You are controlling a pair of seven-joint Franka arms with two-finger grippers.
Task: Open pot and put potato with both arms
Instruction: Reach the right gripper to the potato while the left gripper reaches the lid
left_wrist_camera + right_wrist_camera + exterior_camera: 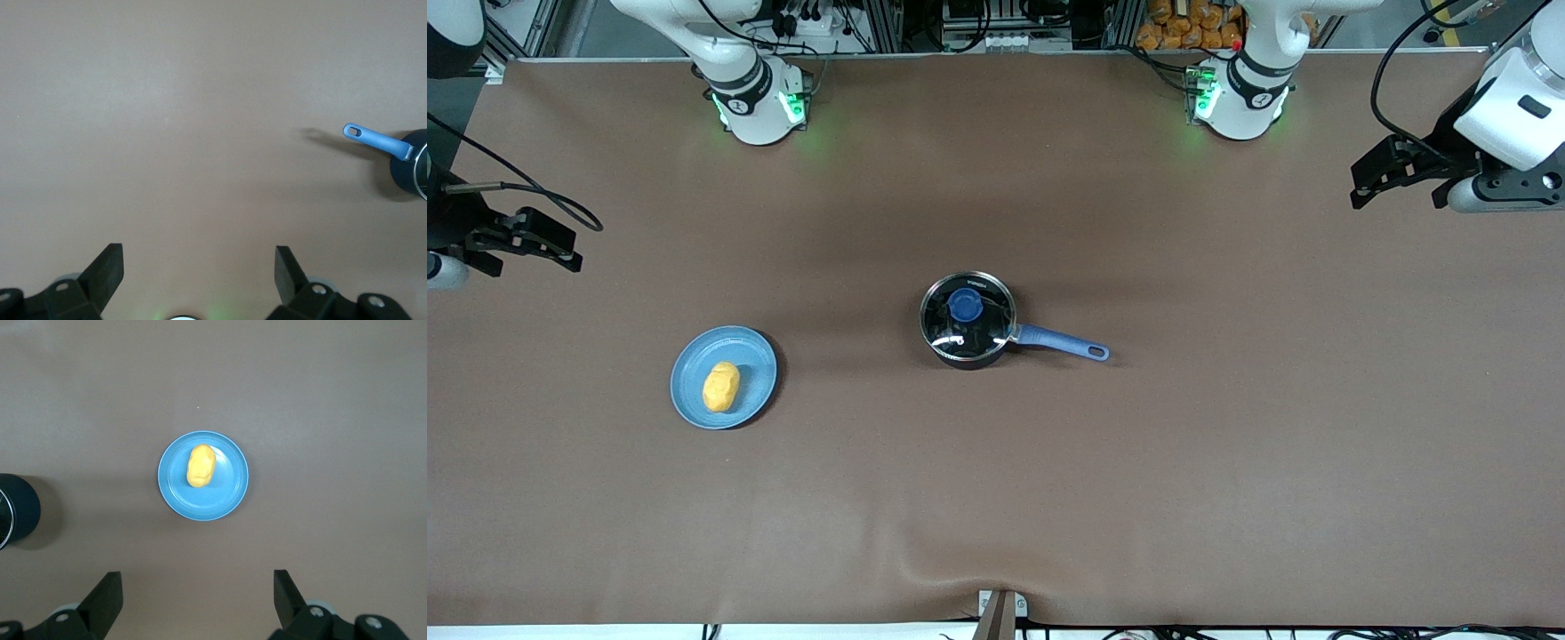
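The black pot stands mid-table with its glass lid and blue knob on; its blue handle points toward the left arm's end. Part of it shows in the left wrist view and the right wrist view. The yellow potato lies on a light-blue plate toward the right arm's end, also seen in the right wrist view. My left gripper is open and empty, high over the table's left-arm end. My right gripper is open and empty over the right-arm end.
The brown table cover spreads wide around pot and plate. The arm bases stand along the edge farthest from the front camera. A small bracket sits at the nearest edge.
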